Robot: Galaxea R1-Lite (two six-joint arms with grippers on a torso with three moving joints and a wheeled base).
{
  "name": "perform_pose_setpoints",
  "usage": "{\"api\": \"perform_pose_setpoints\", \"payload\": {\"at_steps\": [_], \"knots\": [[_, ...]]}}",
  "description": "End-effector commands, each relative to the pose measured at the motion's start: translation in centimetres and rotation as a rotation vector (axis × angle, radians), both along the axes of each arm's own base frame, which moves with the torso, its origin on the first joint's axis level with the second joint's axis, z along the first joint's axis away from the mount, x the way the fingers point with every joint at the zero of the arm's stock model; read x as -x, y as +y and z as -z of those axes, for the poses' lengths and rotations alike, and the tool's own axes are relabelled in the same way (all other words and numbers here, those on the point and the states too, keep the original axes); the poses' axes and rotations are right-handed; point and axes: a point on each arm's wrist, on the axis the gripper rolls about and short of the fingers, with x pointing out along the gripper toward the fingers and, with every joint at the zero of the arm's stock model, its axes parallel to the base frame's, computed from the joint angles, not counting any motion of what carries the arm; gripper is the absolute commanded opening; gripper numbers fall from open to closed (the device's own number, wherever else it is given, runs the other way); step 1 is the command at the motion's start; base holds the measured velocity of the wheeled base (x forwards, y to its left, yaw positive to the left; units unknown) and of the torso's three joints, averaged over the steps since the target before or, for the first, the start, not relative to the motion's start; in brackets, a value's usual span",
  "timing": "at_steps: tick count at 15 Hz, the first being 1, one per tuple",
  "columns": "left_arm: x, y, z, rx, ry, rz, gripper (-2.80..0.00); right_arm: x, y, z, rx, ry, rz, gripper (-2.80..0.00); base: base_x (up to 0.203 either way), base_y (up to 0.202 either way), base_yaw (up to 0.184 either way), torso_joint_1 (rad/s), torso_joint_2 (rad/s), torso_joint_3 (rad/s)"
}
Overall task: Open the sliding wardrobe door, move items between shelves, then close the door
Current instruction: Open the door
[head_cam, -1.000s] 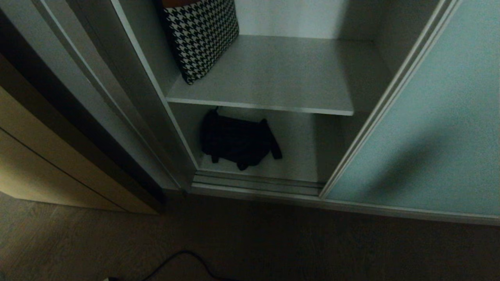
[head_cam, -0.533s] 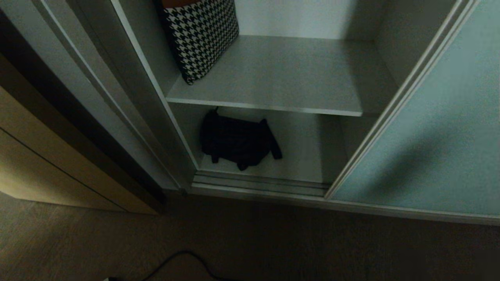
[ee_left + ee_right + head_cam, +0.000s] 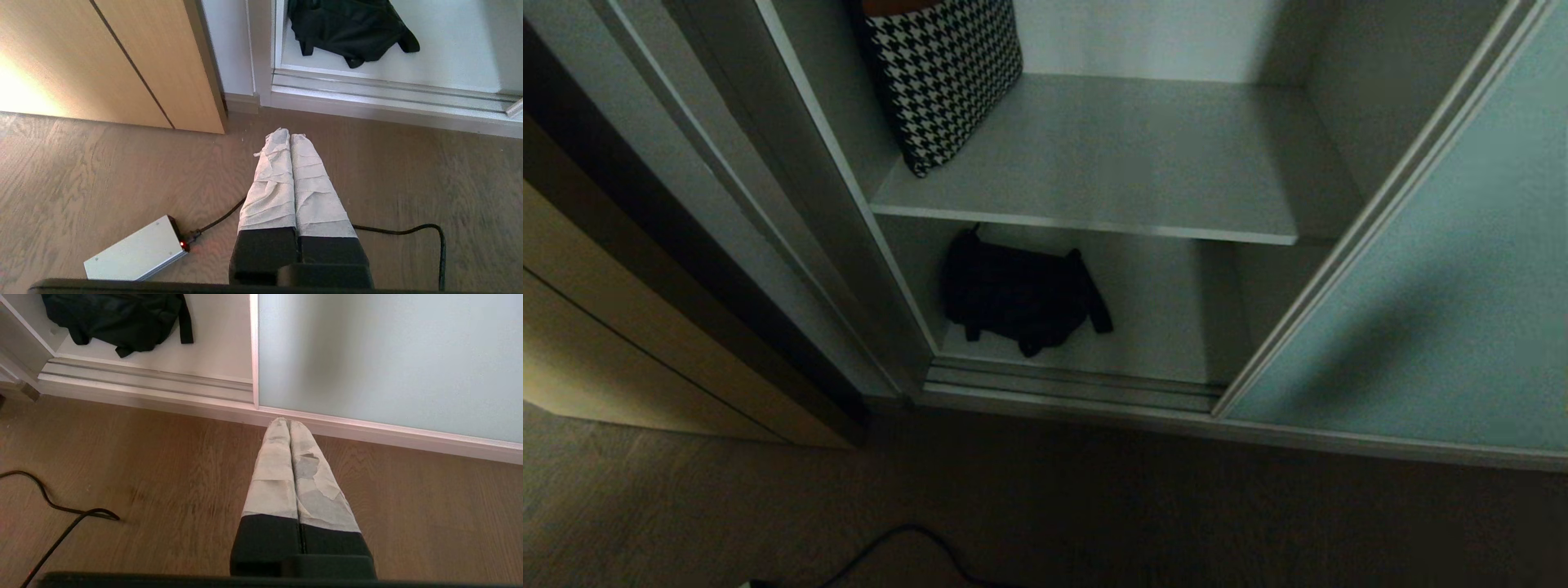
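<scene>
The frosted teal sliding wardrobe door [image 3: 1437, 269] stands at the right and the wardrobe's left part is uncovered. A black fabric bag [image 3: 1017, 294] lies on the lowest shelf [image 3: 1152, 335], also seen as the bag [image 3: 347, 24] and the bag [image 3: 114, 316] in the wrist views. A black-and-white houndstooth bag [image 3: 943, 77] leans at the left of the upper shelf [image 3: 1127, 155]. Neither arm shows in the head view. My left gripper [image 3: 290, 136] hangs shut and empty over the floor before the door track. My right gripper [image 3: 289, 424] is shut and empty, near the door's bottom rail [image 3: 388, 430].
A beige wooden cabinet front [image 3: 621, 343] stands left of the wardrobe. On the wooden floor lie a silver power box [image 3: 137, 253] and a black cable [image 3: 408, 230], cable [image 3: 61, 514]. The door track [image 3: 1070, 384] runs along the wardrobe's base.
The sliding door has moved further right, uncovering more of both shelves. The bags have not moved.
</scene>
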Motion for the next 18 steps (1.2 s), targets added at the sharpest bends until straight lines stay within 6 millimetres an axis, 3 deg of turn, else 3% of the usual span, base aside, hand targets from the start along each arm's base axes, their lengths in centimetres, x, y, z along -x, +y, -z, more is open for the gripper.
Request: {"api": "perform_pose_setpoints", "payload": {"at_steps": [1, 18], "knots": [[-0.03, 0.00, 0.04, -0.007, 0.009, 0.001, -2.80, 0.00, 0.00, -0.01, 0.000, -0.002, 0.000, -2.80, 0.000, 0.000, 0.000, 0.000, 0.00, 0.000], [-0.04, 0.00, -0.02, 0.000, 0.004, 0.001, -2.80, 0.00, 0.00, 0.00, 0.000, -0.001, 0.000, -2.80, 0.000, 0.000, 0.000, 0.002, 0.00, -0.177]]}}
